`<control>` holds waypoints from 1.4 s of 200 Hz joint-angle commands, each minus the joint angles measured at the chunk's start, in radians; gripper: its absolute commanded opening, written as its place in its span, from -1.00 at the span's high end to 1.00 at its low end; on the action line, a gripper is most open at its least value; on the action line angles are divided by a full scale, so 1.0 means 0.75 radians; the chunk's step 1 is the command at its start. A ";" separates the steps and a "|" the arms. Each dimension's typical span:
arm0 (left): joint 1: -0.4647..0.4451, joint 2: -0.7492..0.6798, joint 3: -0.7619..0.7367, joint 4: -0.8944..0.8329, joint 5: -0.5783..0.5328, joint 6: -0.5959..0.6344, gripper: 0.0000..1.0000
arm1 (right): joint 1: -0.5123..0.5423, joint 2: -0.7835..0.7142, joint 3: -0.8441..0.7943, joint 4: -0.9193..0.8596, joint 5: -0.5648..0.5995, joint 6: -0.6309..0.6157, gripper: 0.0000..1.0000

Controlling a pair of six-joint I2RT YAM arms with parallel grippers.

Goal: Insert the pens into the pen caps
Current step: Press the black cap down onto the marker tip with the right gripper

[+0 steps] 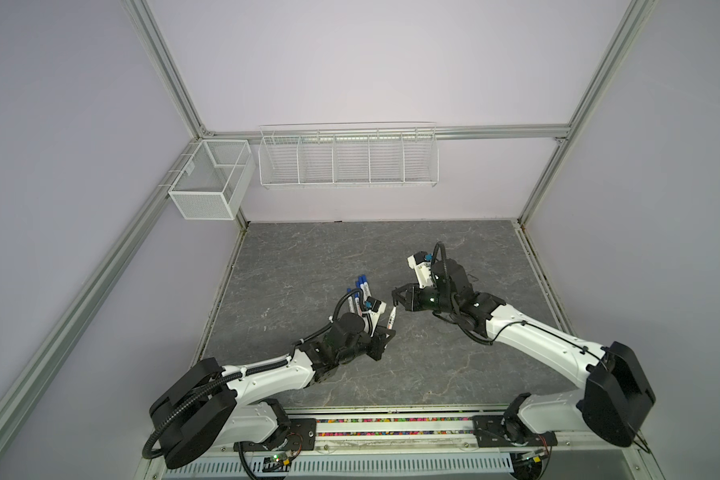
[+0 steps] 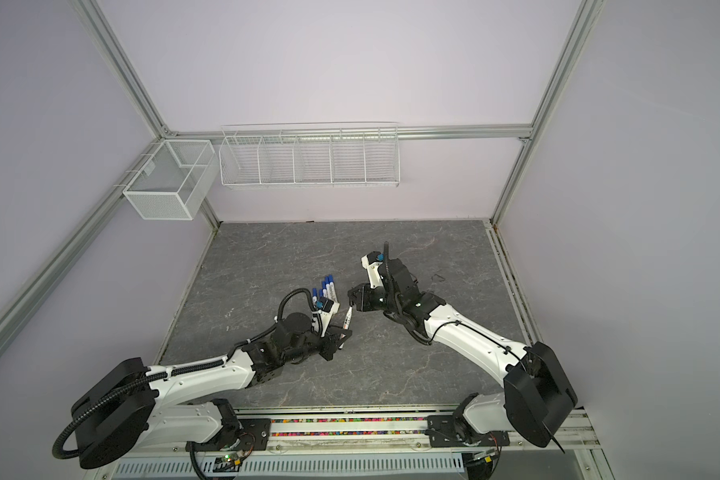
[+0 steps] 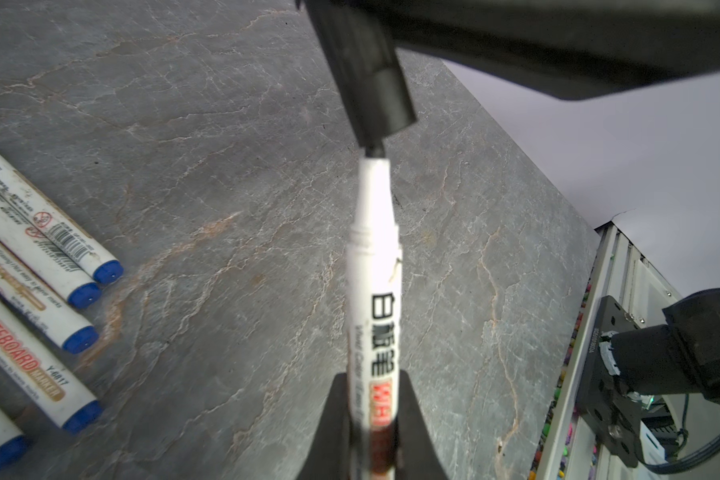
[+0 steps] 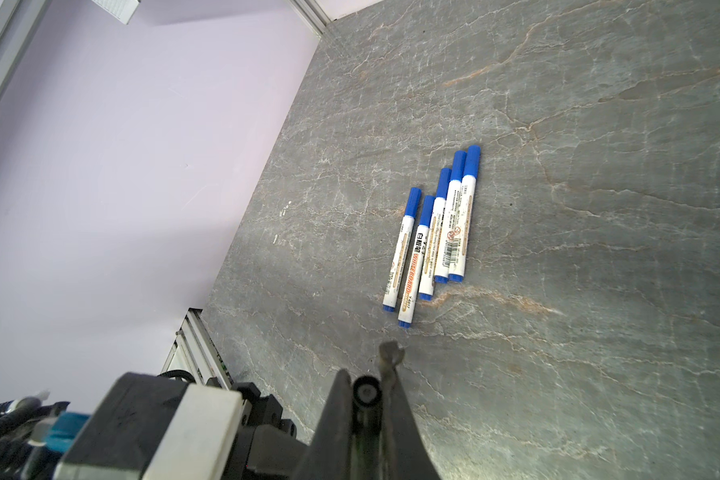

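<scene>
White cylindrical pen (image 3: 373, 291), black tubular cap (image 3: 385, 104), veined grey stone-textured tabletop (image 3: 184, 166)

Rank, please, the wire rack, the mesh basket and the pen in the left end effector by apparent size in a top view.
Largest: wire rack.
Then: mesh basket.
Smallest by far: pen in the left end effector.

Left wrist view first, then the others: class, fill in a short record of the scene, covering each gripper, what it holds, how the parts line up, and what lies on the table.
left gripper: shut on white marker pen with black nib
right gripper: shut on short black plastic cap
alignment: nib at the cap's mouth, pen not yet seated
grey stone table: five white pens with blue caps, lying side by side
loose caps in view: none
</scene>
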 commanded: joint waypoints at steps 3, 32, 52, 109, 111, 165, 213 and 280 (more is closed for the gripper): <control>-0.007 0.008 0.041 0.038 -0.012 0.004 1.00 | 0.004 -0.039 -0.034 -0.017 -0.080 -0.015 0.87; -0.007 0.005 0.027 0.080 -0.015 -0.006 1.00 | 0.007 -0.039 -0.052 -0.011 -0.129 -0.007 0.87; -0.007 0.000 0.021 0.103 -0.019 -0.011 1.00 | 0.006 -0.052 -0.057 -0.027 -0.120 -0.015 0.87; -0.007 -0.050 -0.002 0.165 -0.046 -0.031 1.00 | -0.017 -0.095 -0.036 -0.166 -0.209 -0.096 0.87; -0.007 -0.053 -0.003 0.164 -0.047 -0.030 1.00 | -0.019 -0.096 -0.036 -0.172 -0.217 -0.097 0.87; -0.007 -0.044 -0.008 0.161 -0.046 -0.021 1.00 | -0.063 -0.110 -0.104 -0.258 -0.527 -0.141 0.87; -0.008 -0.018 0.047 0.057 0.009 0.069 1.00 | -0.066 -0.040 -0.083 -0.369 -0.734 -0.236 0.87; -0.005 -0.055 0.078 0.116 -0.015 0.093 1.00 | 0.039 0.055 -0.058 -0.543 -0.732 -0.364 0.87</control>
